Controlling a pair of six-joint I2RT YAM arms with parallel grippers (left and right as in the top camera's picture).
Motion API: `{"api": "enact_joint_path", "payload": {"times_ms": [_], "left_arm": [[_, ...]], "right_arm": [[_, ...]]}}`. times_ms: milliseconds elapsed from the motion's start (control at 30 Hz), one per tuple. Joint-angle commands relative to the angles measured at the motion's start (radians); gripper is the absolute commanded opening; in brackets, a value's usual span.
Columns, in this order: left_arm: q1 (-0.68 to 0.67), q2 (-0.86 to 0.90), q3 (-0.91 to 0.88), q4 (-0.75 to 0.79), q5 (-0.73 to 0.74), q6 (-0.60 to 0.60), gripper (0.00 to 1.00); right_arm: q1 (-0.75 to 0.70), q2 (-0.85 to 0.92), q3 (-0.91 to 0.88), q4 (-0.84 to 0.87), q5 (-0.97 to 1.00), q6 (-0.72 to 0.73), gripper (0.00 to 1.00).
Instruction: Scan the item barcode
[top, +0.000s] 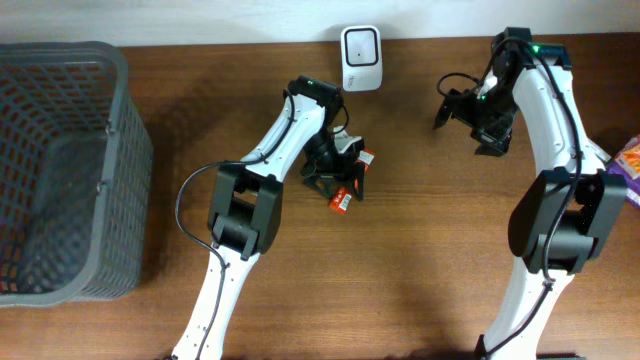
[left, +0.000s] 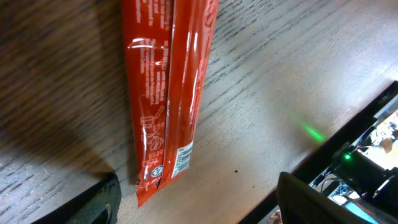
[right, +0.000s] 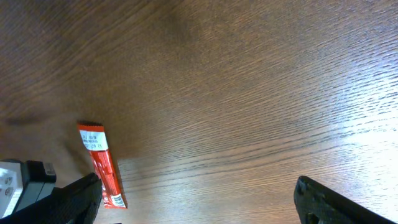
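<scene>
Now the red packet (top: 343, 202) lies flat in front of the white scanner (top: 360, 58), between the left gripper's (top: 335, 180) spread fingers, unheld; the right gripper (top: 467, 128) gapes empty beside the scanner.

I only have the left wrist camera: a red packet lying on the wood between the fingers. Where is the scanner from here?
Observer: The white scanner stands at the back edge of the table, beyond the left gripper, which is open over the red packet.
Operator: Is the other arm in the way?
Observer: No. The right gripper hangs open and empty off to the right, apart from both packet and scanner.
Operator: Anything else nearby?
Observer: A gray basket sits at the left end, well clear of the packet.
</scene>
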Motion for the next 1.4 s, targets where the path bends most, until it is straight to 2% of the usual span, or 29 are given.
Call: {"api": "enact_joint_path", "payload": {"times_ms": [0, 100, 167, 200, 233, 333, 500, 567, 700, 767, 867, 1000, 1033, 1100, 1167, 1233, 1300, 1367], "left_arm": [[-0.002, 0.100, -0.003, 0.014, -0.013, 0.015, 0.61], [-0.002, 0.129, -0.003, 0.047, -0.014, -0.045, 0.45], [-0.002, 0.138, -0.003, 0.073, -0.040, -0.077, 0.30], [-0.002, 0.138, -0.003, 0.079, -0.088, -0.125, 0.11], [-0.002, 0.138, -0.003, 0.080, -0.129, -0.156, 0.00], [0.001, 0.137, 0.008, 0.072, -0.143, -0.175, 0.00], [0.001, 0.137, 0.290, -0.112, -0.388, -0.253, 0.00], [-0.005, 0.105, 0.371, -0.110, -0.466, -0.252, 0.00], [-0.016, 0.015, 0.373, -0.111, -0.550, -0.256, 0.00], [-0.016, -0.029, 0.373, -0.111, -0.459, -0.255, 0.00], [0.005, -0.037, 0.362, -0.111, -0.195, -0.254, 0.00], [0.010, -0.037, 0.350, -0.111, 0.042, -0.250, 0.00], [0.014, -0.037, 0.350, -0.111, 0.092, -0.250, 0.00], [0.026, -0.037, 0.350, -0.111, 0.187, -0.250, 0.00], [0.053, -0.037, 0.350, -0.110, 0.362, -0.194, 0.00], [0.075, -0.037, 0.350, -0.110, 0.382, -0.194, 0.00], [0.093, -0.037, 0.350, -0.110, 0.457, -0.193, 0.00], [0.100, -0.037, 0.350, -0.110, 0.481, -0.191, 0.00]], "right_arm": [[-0.003, -0.014, 0.004, 0.000, -0.005, -0.011, 0.99], [-0.003, -0.014, 0.004, 0.000, -0.005, -0.011, 0.99], [-0.003, -0.014, 0.004, 0.000, -0.005, -0.011, 0.99], [-0.003, -0.014, 0.004, 0.000, -0.005, -0.011, 0.99], [-0.003, -0.014, 0.004, 0.000, -0.005, -0.011, 0.99], [-0.003, -0.014, 0.004, 0.000, -0.005, -0.011, 0.99], [-0.003, -0.014, 0.004, 0.000, -0.005, -0.011, 0.99], [-0.003, -0.014, 0.004, 0.000, -0.005, -0.011, 0.99], [-0.003, -0.014, 0.004, 0.000, -0.005, -0.011, 0.99], [-0.003, -0.014, 0.004, 0.000, -0.005, -0.011, 0.99], [-0.003, -0.014, 0.004, 0.024, -0.006, -0.011, 0.98], [-0.003, -0.014, 0.004, 0.002, -0.072, -0.011, 0.99], [-0.003, -0.013, 0.004, 0.014, -0.141, -0.021, 0.99], [-0.003, -0.009, 0.000, 0.050, -0.359, -0.128, 0.99], [-0.003, 0.016, -0.019, 0.070, -0.486, -0.145, 0.99], [-0.003, 0.043, -0.060, 0.097, -0.642, -0.163, 0.99], [-0.003, 0.054, -0.157, 0.203, -0.853, -0.193, 0.92], [-0.002, 0.054, -0.249, 0.276, -0.967, -0.193, 0.83]]}}
